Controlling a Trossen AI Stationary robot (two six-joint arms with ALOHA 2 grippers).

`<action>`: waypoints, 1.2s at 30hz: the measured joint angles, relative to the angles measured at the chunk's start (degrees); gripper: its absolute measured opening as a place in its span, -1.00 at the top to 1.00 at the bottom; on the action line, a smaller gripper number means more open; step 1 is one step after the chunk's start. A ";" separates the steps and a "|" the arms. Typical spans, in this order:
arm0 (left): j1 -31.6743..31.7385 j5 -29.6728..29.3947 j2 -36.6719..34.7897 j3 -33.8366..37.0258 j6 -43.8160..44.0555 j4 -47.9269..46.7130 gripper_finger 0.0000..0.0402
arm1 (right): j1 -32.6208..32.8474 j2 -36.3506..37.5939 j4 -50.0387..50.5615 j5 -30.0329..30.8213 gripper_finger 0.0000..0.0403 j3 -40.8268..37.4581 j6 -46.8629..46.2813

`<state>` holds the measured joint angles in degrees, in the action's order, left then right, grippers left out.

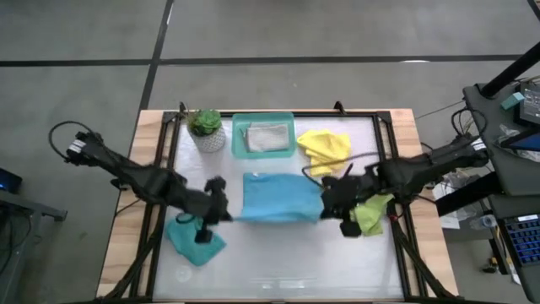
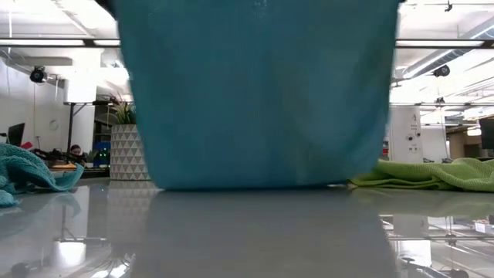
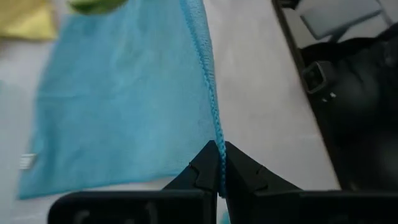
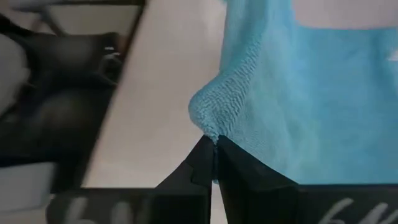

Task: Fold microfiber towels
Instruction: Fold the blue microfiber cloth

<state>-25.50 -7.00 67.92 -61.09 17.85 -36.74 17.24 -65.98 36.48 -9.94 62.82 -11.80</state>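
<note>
I had the teal-blue towel (image 1: 280, 197) pinched at two corners, my left gripper (image 1: 217, 205) clamped on one edge and my right gripper (image 1: 336, 205) clamped on the bunched corner opposite; both sets of fingers were fully closed on cloth, as each wrist view showed the hem running straight into the pinch. The towel was stretched between my grippers over the middle of the table (image 1: 278, 270); in the low view it hung like a curtain with its bottom edge just about meeting the surface.

By my judgement the task was barely begun; this towel was not yet folded, only spread and held. The second teal-blue towel (image 1: 196, 239) lay crumpled near my left arm, the yellow towel (image 1: 324, 146) lay rumpled beside the teal tray (image 1: 240, 139), the lime green towel (image 1: 372, 214) sat bunched under my right arm, and the light grey towel (image 1: 267, 137) rested in the tray; whether that one was neatly folded I could not tell.

The held towel's long axis ran side to side, from my left gripper to my right; its held top edge lay level and its faces turned toward the table's near and far sides.
</note>
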 joint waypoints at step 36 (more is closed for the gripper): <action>4.84 -23.28 19.30 3.53 10.61 -1.21 1.00 | 0.24 -6.82 -12.71 33.59 0.96 -14.62 4.29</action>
<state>-20.66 -30.28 87.22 -57.56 28.46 -37.95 17.47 -72.80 23.77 23.65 48.21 -7.51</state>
